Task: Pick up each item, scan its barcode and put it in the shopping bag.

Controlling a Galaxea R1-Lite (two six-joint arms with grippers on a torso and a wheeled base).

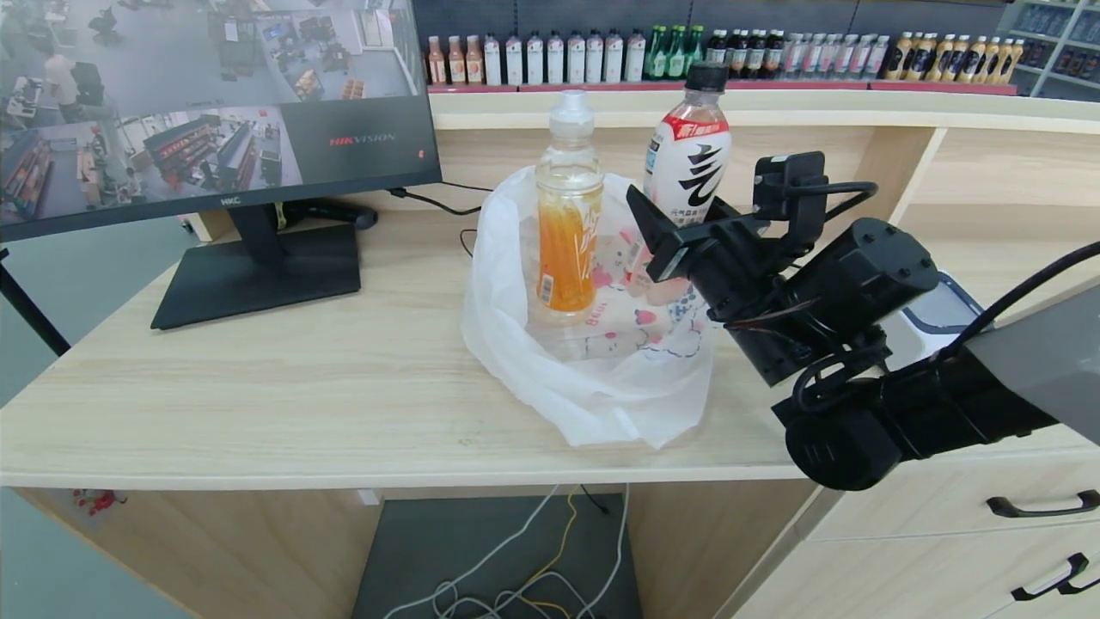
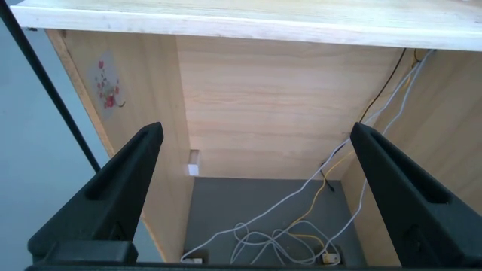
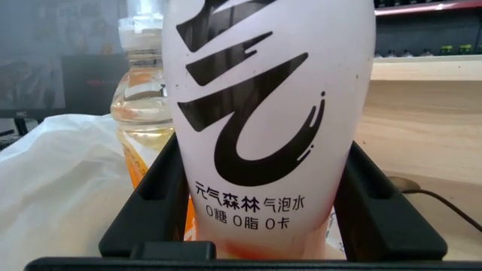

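Observation:
A white plastic shopping bag (image 1: 593,387) stands open on the wooden counter (image 1: 301,387). Inside it an orange drink bottle (image 1: 567,215) with a white cap stands upright. Right beside it is a white-labelled bottle (image 1: 687,163) with a black cap, its lower part down in the bag's mouth. My right gripper (image 1: 666,249) is shut on this bottle's body; in the right wrist view the bottle (image 3: 271,128) sits between the fingers (image 3: 147,207), with the orange bottle (image 3: 143,113) and the bag (image 3: 60,173) behind. My left gripper (image 2: 256,132) hangs open below the counter's edge, holding nothing.
A monitor (image 1: 206,94) on a black stand occupies the counter's left rear, with a black handheld device (image 1: 331,211) behind it. A grey-white device (image 1: 941,314) lies at the right, partly hidden by my arm. Shelves of bottles (image 1: 730,56) line the back. Cables (image 2: 301,218) lie under the counter.

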